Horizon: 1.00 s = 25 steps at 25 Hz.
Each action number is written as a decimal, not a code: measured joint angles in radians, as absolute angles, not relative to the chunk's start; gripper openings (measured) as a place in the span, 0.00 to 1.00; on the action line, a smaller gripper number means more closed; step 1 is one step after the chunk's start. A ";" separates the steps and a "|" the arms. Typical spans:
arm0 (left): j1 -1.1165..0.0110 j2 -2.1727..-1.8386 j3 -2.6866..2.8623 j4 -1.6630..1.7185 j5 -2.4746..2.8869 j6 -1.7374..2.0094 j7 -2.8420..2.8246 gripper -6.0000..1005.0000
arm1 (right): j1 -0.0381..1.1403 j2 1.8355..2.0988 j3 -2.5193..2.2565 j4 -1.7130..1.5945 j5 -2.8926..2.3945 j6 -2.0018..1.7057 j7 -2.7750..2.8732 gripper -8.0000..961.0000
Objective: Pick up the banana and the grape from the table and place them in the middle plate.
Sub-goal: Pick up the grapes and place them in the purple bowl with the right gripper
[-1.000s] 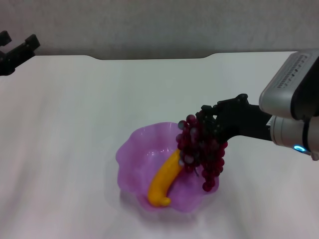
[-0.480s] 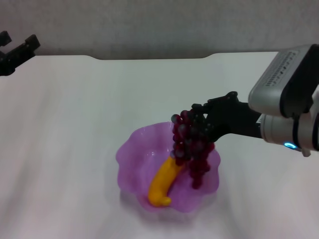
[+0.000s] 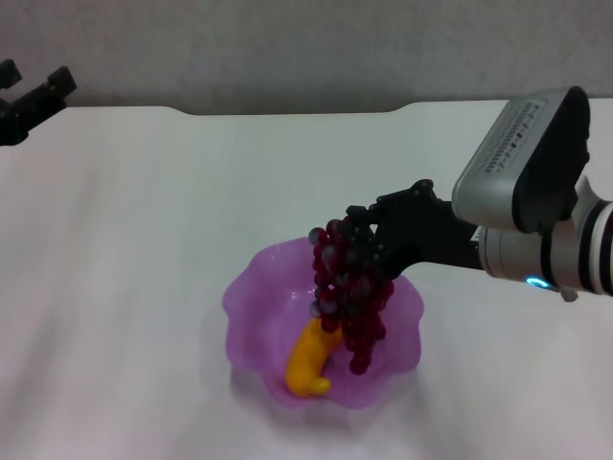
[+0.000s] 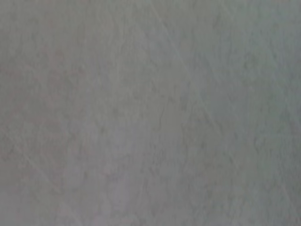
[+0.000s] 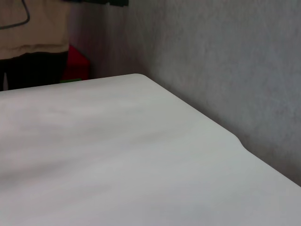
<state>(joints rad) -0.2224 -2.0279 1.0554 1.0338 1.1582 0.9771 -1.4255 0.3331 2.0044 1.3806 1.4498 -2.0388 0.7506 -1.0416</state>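
One bunch of grape [image 3: 347, 292], dark red-purple and glossy, made of many small round beads, hangs from the right claw [image 3: 369, 241], whose black fingers are clamped on the top of the bunch. The cluster trails down and away from the claw, long and loosely tapered, with a few paler, greyish beads among the dark ones. Its lower end dangles inside the middle plate [image 3: 257, 309]; whether it touches the dish floor cannot be told.

Just below the claw sits that plate, a translucent light purple plastic dish, bowl-like, with a wavy scalloped rim. In it, beneath the hanging bunch, lies the banana [image 3: 308, 361], smooth, curved and yellow-orange with a plastic sheen; its upper end is hidden behind the grapes and its rounded lower end rests near the dish's near rim.

The right arm behind the claw has a black wrist, then a pale grey housing with a small blue light. The bench [image 3: 144, 211] is plain, flat and white, matte, meeting a grey wall at its far edge.

The left claw [image 3: 34, 96], black and with its fingers apart, hangs at the far left edge, well apart from the right claw and the dish.
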 joint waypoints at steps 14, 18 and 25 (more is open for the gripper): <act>-0.226 -2.028 1.055 1.034 1.158 0.977 -1.428 0.87 | 0.384 2.005 1.341 1.365 -2.036 0.743 -1.039 0.15; -0.227 -2.028 1.055 1.034 1.158 0.978 -1.428 0.87 | 0.410 2.006 1.328 1.324 -2.027 0.741 -1.038 0.15; -0.227 -2.028 1.055 1.034 1.161 0.979 -1.428 0.87 | 0.454 2.006 1.312 1.246 -1.996 0.734 -1.047 0.15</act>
<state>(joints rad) -0.2274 -2.0279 1.0553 1.0338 1.1607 0.9787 -1.4283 0.4537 2.0062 1.3122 1.2459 -1.9962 0.7338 -1.0466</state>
